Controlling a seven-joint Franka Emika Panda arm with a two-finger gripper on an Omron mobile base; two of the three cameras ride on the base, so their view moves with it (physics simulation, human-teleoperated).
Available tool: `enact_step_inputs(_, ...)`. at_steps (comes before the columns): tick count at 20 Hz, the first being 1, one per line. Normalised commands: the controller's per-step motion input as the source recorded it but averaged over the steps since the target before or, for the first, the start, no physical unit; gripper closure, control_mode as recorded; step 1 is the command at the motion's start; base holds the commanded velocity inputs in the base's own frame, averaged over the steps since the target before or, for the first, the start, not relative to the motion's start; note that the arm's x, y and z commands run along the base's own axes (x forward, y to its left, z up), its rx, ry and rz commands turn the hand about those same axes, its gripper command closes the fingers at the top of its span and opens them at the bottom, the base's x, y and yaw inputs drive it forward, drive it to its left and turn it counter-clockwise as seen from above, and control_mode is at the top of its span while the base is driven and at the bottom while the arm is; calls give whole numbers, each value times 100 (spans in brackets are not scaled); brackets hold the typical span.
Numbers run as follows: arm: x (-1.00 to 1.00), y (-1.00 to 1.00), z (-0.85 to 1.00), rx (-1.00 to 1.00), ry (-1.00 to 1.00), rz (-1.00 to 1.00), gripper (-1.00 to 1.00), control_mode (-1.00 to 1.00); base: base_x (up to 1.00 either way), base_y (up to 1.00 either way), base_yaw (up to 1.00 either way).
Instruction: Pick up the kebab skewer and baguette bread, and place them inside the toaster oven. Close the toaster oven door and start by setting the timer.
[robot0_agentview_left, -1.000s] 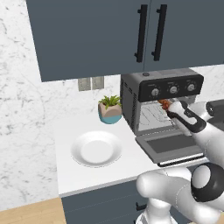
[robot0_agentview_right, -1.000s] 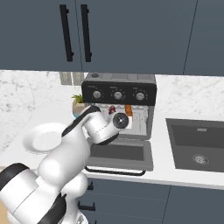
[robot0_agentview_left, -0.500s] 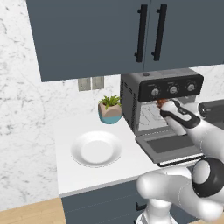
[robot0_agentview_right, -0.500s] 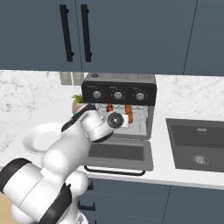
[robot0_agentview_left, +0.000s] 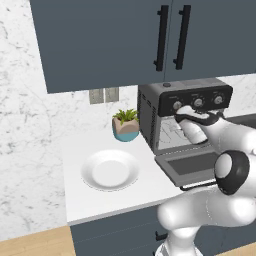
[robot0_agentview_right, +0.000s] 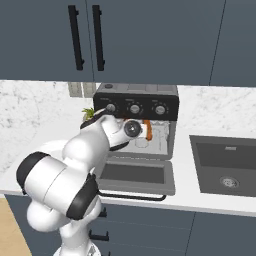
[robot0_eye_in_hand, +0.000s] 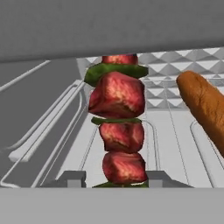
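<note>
— Inside the toaster oven (robot0_agentview_right: 137, 122), the end effector (robot0_eye_in_hand: 114, 178) is clamped on the kebab skewer (robot0_eye_in_hand: 118, 135) at its near end, over the wire rack (robot0_eye_in_hand: 175, 131). How will it handle?

— Light and stiff along the stick, I'd judge, but the chunks could slide or spin; gripping low near the stick's end seems right.

— And the views?

— The hand view shows the baguette bread (robot0_eye_in_hand: 205, 109) at two o'clock of the skewer, already inside. The right base view shows the toaster oven door (robot0_agentview_right: 135, 175) dropped open.
</note>
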Motion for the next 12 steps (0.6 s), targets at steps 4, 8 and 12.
enact_step_inputs(4,24,0,-19,0,0,0,100,-100,0,0,0)
enact_step_inputs(8,18,0,-23,0,0,0,100,-100,0,0,0)
enact_step_inputs(12,21,0,-8,0,0,0,-100,-100,0,0,0)
